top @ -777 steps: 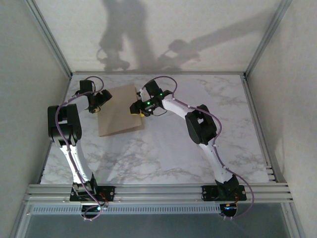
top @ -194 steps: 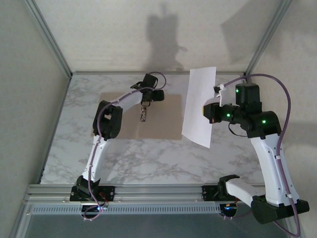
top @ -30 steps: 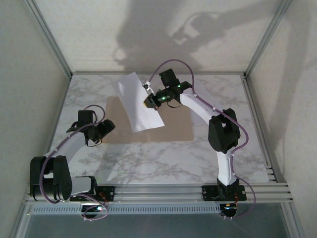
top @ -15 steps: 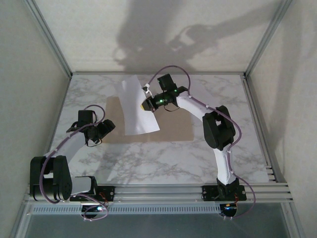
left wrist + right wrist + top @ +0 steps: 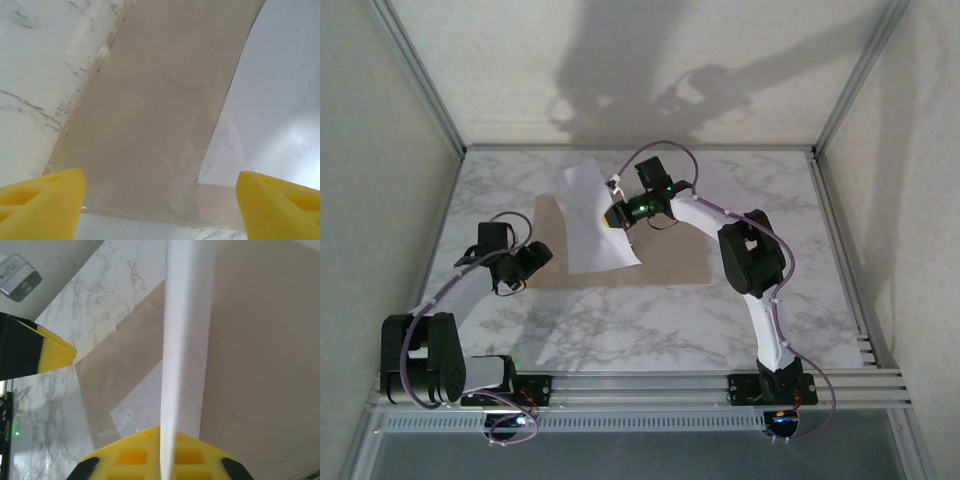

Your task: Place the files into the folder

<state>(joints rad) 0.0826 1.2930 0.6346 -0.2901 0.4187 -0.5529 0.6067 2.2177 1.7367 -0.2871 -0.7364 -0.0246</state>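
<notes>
The tan folder (image 5: 675,255) lies open and flat on the marble at the back centre. My right gripper (image 5: 616,213) is shut on the right edge of a white paper sheet, the files (image 5: 595,215), which hangs tilted over the folder's left half with its lower corner near the folder's front edge. In the right wrist view the sheet (image 5: 187,340) runs edge-on out of the yellow pads (image 5: 125,460) above the folder (image 5: 260,340). My left gripper (image 5: 523,262) hovers open at the folder's left front corner. Its wrist view shows folder (image 5: 150,100) and sheet (image 5: 280,100).
The marble table (image 5: 770,230) stretches wide to the right of the folder. Grey enclosure walls stand close on the left, right and back. An aluminium rail (image 5: 640,385) with both arm bases runs along the near edge.
My right gripper has carried the sheet over the folder's left half, and the right elbow has folded in. The left arm has moved towards the front.
</notes>
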